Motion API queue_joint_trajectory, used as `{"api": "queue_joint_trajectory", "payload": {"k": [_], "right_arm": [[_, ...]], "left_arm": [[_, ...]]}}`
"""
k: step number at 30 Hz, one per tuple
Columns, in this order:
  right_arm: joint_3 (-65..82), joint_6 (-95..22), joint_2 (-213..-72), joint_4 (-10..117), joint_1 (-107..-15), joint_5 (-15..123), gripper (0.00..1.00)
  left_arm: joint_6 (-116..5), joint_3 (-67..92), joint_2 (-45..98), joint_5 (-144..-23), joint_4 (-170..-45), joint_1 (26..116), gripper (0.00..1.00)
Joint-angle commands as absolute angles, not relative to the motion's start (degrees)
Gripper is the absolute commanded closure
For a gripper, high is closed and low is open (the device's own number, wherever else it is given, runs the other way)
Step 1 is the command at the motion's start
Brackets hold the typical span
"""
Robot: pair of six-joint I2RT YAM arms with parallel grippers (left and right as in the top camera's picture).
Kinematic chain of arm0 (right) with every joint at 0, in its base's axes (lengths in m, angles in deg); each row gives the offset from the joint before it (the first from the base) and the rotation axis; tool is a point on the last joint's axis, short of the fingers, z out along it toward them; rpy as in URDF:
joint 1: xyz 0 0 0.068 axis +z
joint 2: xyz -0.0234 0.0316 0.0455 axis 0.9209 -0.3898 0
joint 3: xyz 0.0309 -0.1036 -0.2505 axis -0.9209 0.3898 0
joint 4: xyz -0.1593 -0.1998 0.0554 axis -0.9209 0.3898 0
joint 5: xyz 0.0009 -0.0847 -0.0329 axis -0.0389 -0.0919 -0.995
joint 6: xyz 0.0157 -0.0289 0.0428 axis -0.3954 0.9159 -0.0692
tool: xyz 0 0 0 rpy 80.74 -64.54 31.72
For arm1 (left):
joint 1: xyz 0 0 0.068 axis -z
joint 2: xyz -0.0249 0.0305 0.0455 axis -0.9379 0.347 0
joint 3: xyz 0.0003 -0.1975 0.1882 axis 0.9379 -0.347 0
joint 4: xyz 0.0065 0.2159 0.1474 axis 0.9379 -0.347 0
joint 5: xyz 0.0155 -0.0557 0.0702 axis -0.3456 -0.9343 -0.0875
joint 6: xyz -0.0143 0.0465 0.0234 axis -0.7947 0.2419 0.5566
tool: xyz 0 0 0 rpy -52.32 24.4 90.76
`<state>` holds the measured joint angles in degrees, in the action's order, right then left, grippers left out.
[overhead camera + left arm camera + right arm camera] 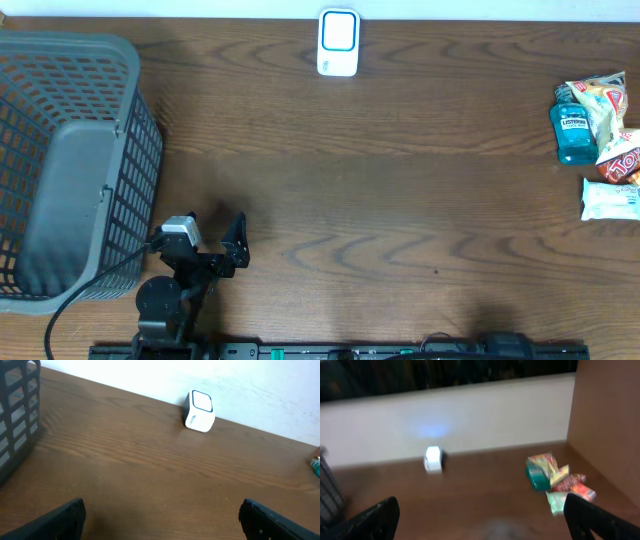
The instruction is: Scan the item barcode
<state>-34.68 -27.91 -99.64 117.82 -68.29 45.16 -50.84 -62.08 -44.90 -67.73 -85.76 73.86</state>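
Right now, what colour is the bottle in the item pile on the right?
Teal-blue bottle with a dark label, clearest in the overhead view.

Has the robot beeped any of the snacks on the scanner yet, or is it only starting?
Only starting, it seems. Done: nothing visible; the grey basket looks empty. In hand: nothing; the left gripper and right gripper both stand open and empty. Left: pick something from the pile of items at the table's right edge, such as the blue bottle, and show its barcode to the white scanner by the far edge.
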Motion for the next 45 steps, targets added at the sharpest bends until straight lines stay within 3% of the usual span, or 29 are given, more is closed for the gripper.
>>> {"api": "queue_joint_trajectory", "payload": {"k": [1, 5, 14, 32, 45], "right_arm": [[-25.39, -23.73, -95.73, 117.93, -67.7, 44.44, 0.01], [-14.48, -23.73, -90.09, 112.82, -67.72, 43.89, 0.01], [12.77, -23.75, -78.09, 85.32, -67.72, 43.67, 0.01], [60.86, -24.19, -71.91, 34.68, -67.72, 43.71, 0.01], [77.9, -24.17, -71.91, 21.28, -67.72, 43.69, 0.01]], "left_arm": [[-50.49, -63.02, -45.2, -68.04, -87.09, 73.58, 0.02], [-50.49, -63.02, -45.2, -68.04, -87.11, 73.58, 0.02], [-50.49, -63.02, -45.2, -68.04, -87.09, 73.58, 0.02], [-50.49, -63.02, -45.2, -68.04, -87.09, 73.58, 0.02], [-50.49, -63.02, -45.2, -68.04, -87.11, 73.58, 0.02]]}}
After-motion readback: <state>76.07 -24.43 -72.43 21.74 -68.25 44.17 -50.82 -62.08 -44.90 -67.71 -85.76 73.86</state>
